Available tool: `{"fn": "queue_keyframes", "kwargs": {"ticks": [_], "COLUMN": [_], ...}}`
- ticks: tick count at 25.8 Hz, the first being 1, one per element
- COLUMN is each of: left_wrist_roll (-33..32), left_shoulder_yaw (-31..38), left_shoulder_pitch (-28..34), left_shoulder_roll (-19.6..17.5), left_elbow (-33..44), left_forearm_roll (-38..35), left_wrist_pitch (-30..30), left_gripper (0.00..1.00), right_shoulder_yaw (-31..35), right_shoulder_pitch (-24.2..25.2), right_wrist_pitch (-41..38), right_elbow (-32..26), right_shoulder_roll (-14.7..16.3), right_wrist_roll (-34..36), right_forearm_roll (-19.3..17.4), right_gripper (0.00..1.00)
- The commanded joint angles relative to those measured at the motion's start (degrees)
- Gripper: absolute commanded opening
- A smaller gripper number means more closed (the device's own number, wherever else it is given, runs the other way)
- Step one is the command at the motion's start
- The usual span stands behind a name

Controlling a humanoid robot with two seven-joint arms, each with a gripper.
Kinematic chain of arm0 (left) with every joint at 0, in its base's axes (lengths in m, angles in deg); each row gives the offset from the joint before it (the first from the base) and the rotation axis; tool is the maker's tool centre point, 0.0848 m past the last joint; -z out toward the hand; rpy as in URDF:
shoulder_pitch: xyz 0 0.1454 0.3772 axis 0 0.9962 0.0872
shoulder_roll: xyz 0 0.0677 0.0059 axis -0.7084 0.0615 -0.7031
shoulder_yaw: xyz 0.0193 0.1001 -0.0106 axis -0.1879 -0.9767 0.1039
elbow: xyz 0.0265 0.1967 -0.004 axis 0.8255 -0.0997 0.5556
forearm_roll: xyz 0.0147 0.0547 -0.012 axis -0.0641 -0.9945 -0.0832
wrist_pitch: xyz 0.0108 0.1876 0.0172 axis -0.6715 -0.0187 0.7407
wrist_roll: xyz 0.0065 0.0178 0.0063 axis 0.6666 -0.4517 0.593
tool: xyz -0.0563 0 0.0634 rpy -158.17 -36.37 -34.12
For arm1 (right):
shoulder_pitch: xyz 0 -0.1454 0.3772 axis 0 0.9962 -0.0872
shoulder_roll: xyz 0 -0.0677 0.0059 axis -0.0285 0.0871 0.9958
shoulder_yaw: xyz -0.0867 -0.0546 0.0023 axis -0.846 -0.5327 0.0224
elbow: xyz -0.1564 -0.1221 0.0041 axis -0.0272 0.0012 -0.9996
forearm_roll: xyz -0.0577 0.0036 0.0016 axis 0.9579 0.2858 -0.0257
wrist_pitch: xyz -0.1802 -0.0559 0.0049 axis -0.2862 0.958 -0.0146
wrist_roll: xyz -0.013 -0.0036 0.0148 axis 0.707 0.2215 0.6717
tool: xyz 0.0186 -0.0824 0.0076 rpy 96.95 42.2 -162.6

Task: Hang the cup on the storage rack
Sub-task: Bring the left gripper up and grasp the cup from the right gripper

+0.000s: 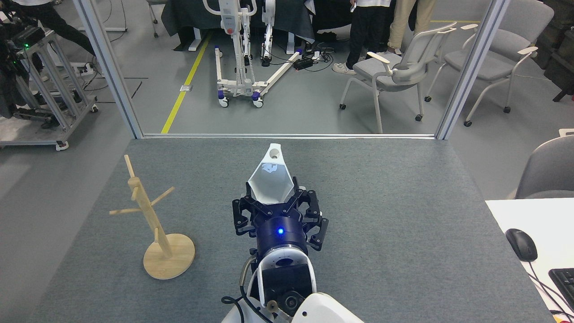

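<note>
Arms: two white and dark-blue arms rose from the bottom edge at centre, one over the other, a blue light lit on the upper one's wrist; from this view I could not tell which arm it was.
Claw (272,202): clenched on the cup, black fingers (299,198) pressing its faceted sides from left and right.
Cup (268,183): white, held above the surface and tipped so the hexagonal rim faced the camera, its pierced side tab (274,154) pointing away at the far end.
Surface (403,224): grey felt-like covering, running from the near edge to a metal frame at the far side.
Storage rack (152,220): light wooden mug tree standing on its round base at the left of the surface, well apart from the cup, pegs bare.
White desk (533,215): at the right edge, carrying a black mouse (521,244) and the corner of a keyboard (564,281).
Floor beyond: grey, with a yellow line (184,85), a white wheeled stand (237,67) and grey chairs (394,72).
People: legs only, standing at the top edge near the chairs.
</note>
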Motion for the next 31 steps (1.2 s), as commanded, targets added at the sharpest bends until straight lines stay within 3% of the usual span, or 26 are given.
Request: {"fn": "queue_keyframes", "kwargs": {"ticks": [1, 6, 11, 18, 23, 27, 31], "left_wrist_roll": [0.1, 0.1, 2.2, 21.9, 25.6, 32.6, 34.0], "left_shoulder_yaw": [0.0, 0.8, 1.6, 1.6, 1.0, -3.6, -3.9], "left_shoulder_pitch": [0.0, 0.0, 0.3, 0.4, 0.4, 0.4, 0.4], "left_shoulder_roll": [0.0, 0.0, -0.1, 0.0, 0.0, 0.0, 0.1], "left_elbow": [-0.7, -2.5, -2.4, -3.9, -8.2, -12.8, -13.6], "left_forearm_roll": [-0.1, 0.0, 2.3, 11.7, 11.7, 11.8, 11.8], "left_wrist_pitch": [-0.2, 0.0, 4.6, 4.5, 4.7, 4.7, 4.3], "left_gripper": [0.99, 0.99, 0.99, 1.0, 1.0, 1.0, 1.0], "right_shoulder_yaw": [0.0, 0.0, 0.2, 0.5, 0.2, 0.1, 0.1], "right_shoulder_pitch": [0.0, 0.3, 0.1, 0.1, 0.3, 0.3, 0.3], "right_wrist_pitch": [0.1, 1.1, 1.2, 2.3, 2.8, 2.8, 2.8], "right_elbow": [0.1, 0.1, 0.1, 0.1, 0.1, 0.1, 0.1], "right_shoulder_roll": [0.2, 0.2, 0.6, 1.2, 0.9, 0.6, 0.6], "right_wrist_roll": [-0.4, -0.4, -0.4, -0.4, -0.4, -0.4, -0.4], "right_forearm_roll": [0.0, 0.0, 0.0, -0.1, -0.1, -0.1, -0.1], "right_gripper": [0.0, 0.0, 0.0, 0.0, 0.0, 0.0, 0.0]}}
